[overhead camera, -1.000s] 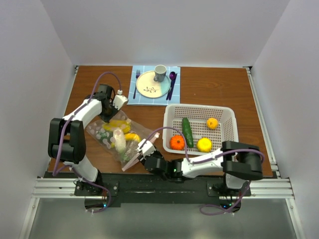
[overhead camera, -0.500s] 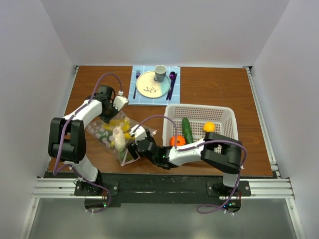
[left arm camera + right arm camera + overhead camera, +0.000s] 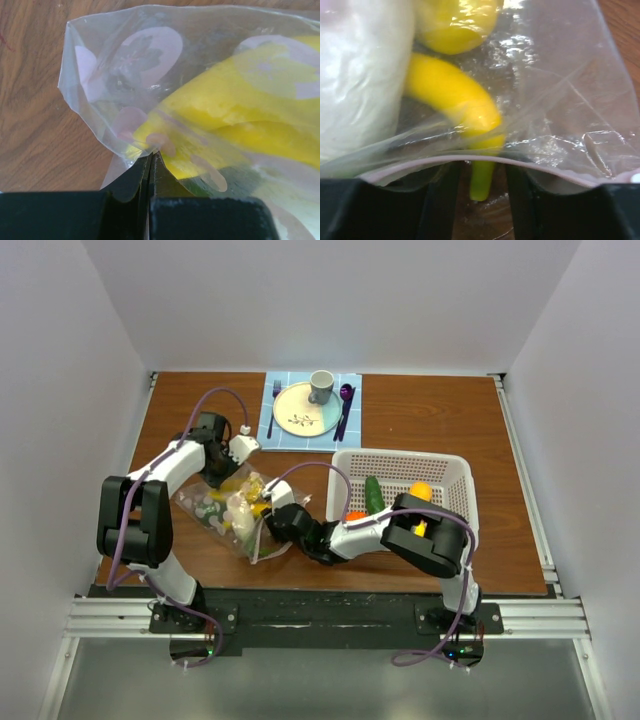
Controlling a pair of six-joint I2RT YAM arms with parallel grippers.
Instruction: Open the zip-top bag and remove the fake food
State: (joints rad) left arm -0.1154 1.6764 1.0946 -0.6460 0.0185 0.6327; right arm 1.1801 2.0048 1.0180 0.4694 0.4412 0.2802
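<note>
**Bag pinched at one corner, zipper edge across spread fingers**

At 8 o'clock on the brown wooden table: clear, crinkly plastic zip-top bag with pale flower prints, lying flat, food showing through the film.

Clamped on the bag's 12 o'clock corner: left end effector, black fingers pressed together on a fold of film, with something yellow against the plastic just beyond.

At the bag's 4 o'clock end: right end effector, fingers apart. In the right wrist view, pink zipper strip draped across both fingers. Between them and clear of both, the green stem tip of a yellow plastic banana. At the banana's 9 o'clock, a pale whitish item, too blurred to name.

At 4 o'clock on the table: white perforated plastic basket holding a green plastic cucumber, an orange plastic fruit half hidden by the right arm, and a smaller yellow-orange fruit.

At 12 o'clock: blue checked placemat with cream plate, grey cup, fork and purple spoon.
</note>
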